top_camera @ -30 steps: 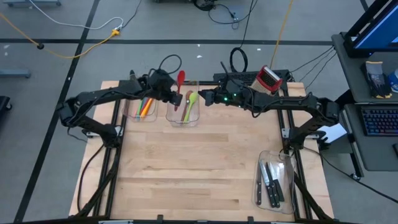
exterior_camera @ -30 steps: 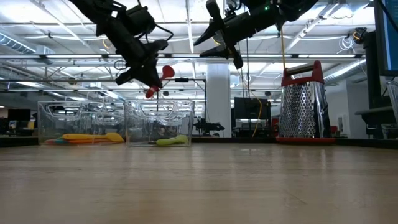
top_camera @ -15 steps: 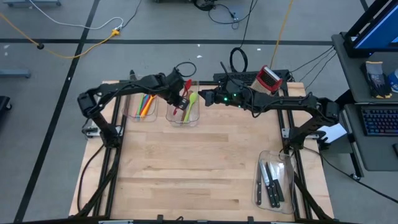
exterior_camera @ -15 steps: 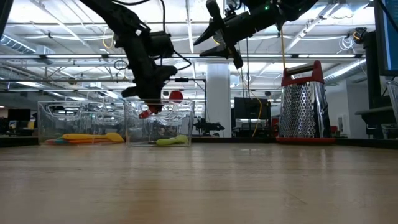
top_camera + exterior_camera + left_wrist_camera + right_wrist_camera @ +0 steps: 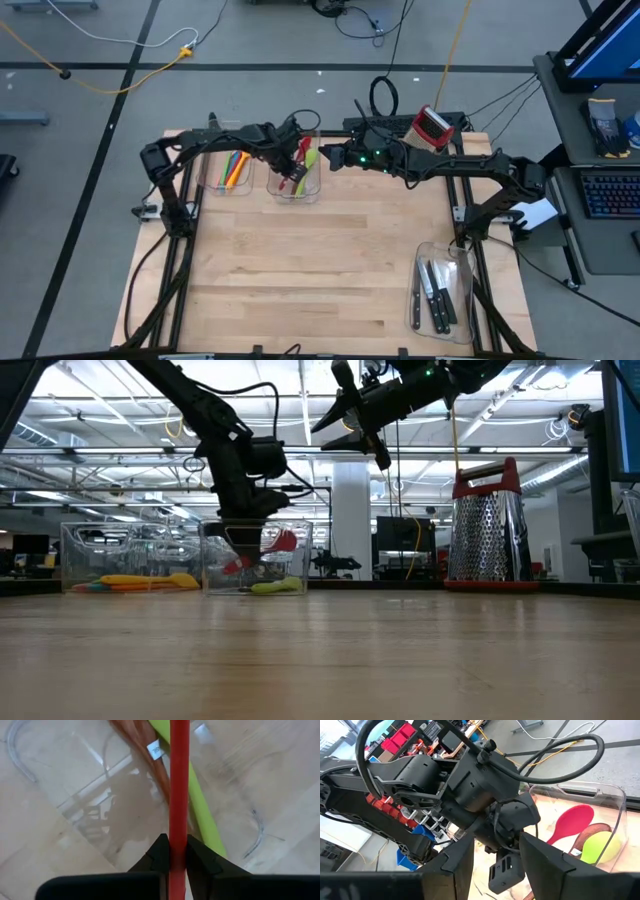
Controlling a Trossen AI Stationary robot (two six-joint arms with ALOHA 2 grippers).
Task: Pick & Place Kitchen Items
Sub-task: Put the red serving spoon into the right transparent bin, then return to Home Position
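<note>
On the bench (image 5: 330,260), the sorting looks to be nearly finished: the left pincer (image 5: 172,851), pinching the handle of the red spoon (image 5: 282,541), is lowering it into the middle clear bin (image 5: 294,186) at the far edge, while the right pincer (image 5: 350,422), spread and holding nothing, hovers high just right of that bin. No utensil lies loose, so releasing the spoon seems to be all that is left. I count three bins: the far-left bin (image 5: 228,172) with about four colourful utensils, the middle one with a green spoon (image 5: 309,159) and a wooden spoon (image 5: 147,755), and the near-right bin (image 5: 440,290) with about four knives; one box grater (image 5: 433,125) stands far right.
</note>
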